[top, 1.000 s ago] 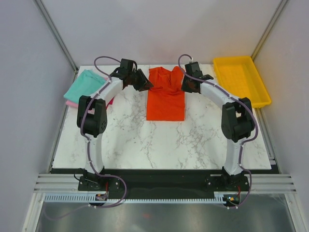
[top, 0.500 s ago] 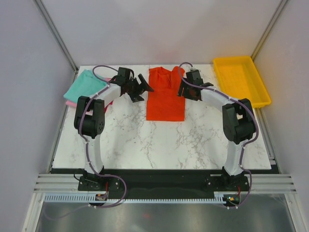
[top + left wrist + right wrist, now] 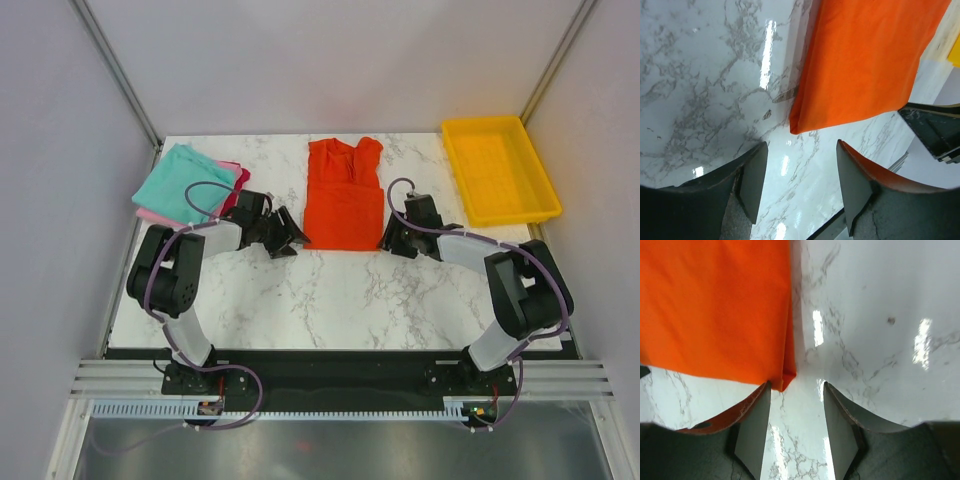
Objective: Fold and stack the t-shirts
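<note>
Orange shirt (image 3: 344, 205): flat, upper centre of table (image 3: 330, 300).
Left claw (image 3: 284, 234): wide, empty, at its lower-left corner.
Right claw (image 3: 392, 238): wide, empty, lower-right corner.
Risk: shallow pinch catches one layer; fold sags.

Comprises two matching arms. Builds the left arm of white shells and black joints (image 3: 215, 238) and the right arm of the same make (image 3: 466, 249) from smooth white links set between bulky matte black joint housings (image 3: 163, 274). Carries a thin purple-grey cable (image 3: 207, 184) in loose loops along each arm, with a further loop beside the flat black base plate (image 3: 200, 378) at the foot. Ends in a black two-finger left hand (image 3: 289, 235) and a black two-finger right hand (image 3: 391, 238). Shows, up close, dark wedge-shaped fingers (image 3: 754, 181) with flat grey inner pads (image 3: 753, 436) and grainy, slightly mottled outer faces.
</note>
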Available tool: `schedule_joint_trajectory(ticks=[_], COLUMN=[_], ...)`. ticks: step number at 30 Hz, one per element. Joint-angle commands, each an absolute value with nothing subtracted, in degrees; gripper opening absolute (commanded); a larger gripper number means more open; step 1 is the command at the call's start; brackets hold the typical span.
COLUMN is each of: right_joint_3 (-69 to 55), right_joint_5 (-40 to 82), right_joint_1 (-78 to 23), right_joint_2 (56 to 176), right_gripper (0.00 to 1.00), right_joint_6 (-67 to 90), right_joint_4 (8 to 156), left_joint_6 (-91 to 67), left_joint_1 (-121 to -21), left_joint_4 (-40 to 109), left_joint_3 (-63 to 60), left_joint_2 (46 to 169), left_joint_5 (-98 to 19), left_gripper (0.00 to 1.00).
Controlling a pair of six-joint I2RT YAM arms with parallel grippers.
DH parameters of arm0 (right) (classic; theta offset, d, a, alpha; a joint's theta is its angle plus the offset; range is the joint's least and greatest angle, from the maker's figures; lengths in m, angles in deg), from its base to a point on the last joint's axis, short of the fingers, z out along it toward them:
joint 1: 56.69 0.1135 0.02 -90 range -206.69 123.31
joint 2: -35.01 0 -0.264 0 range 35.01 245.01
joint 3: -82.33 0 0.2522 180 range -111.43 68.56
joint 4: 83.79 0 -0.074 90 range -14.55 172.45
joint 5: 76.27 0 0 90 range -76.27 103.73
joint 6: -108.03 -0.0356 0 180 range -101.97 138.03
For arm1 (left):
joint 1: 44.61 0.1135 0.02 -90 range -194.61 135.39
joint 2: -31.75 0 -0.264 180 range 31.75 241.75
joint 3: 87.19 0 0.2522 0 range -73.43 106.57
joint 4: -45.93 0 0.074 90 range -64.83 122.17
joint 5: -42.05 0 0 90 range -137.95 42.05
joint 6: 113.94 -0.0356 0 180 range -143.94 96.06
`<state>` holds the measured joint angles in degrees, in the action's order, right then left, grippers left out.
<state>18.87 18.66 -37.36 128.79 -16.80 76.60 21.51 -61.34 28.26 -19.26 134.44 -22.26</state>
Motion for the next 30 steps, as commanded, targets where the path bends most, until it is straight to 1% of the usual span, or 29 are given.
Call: schedule_joint_trajectory(ticks=[1,3,6,7,11,18,27,28,30], right_joint_3=[22.4,22.4,22.9,23.8,24.5,24.0,22.7,22.6,22.5], right_joint_5=[24.7,27.3,25.5,25.3,24.7,21.8,21.1,21.1,21.1], right_joint_1=[-37.4,-37.4,-37.4,-37.4,-37.4,-37.4,-37.4,-37.4,-37.4], right_joint_2=[127.7,127.9,126.8,126.7,127.8,130.0,133.3,133.4,133.4], right_gripper=[0.54,0.54,0.52,0.51,0.51,0.43,0.36,0.35,0.32], right_joint_6=[-19.7,-20.4,-20.3,-20.5,-21.4,-22.1,-22.1,-22.2,-22.1], right_joint_4=[85.9,87.3,86.6,86.8,87.8,88.4,88.5,88.5,88.5], left_joint_6=[19.3,18.4,19.0,19.2,19.6,19.7,20.3,20.3,20.4], left_joint_1=[-61.3,-61.4,-61.5,-61.5,-61.5,-61.5,-61.5,-61.5,-61.6], left_joint_4=[34.6,35.0,35.2,35.2,35.0,34.5,34.5,34.5,34.5], left_joint_3=[-20.5,-21.2,-21.6,-21.7,-21.7,-21.8,-20.7,-20.7,-20.5], left_joint_2=[132.2,131.2,130.8,130.9,131.1,131.9,135.0,135.0,135.5], left_joint_5=[-21.0,-21.5,-20.6,-20.4,-20.5,-21.5,-21.1,-21.1,-21.4], left_gripper=[0.65,0.64,0.63,0.61,0.59,0.56,0.56,0.54,0.51])
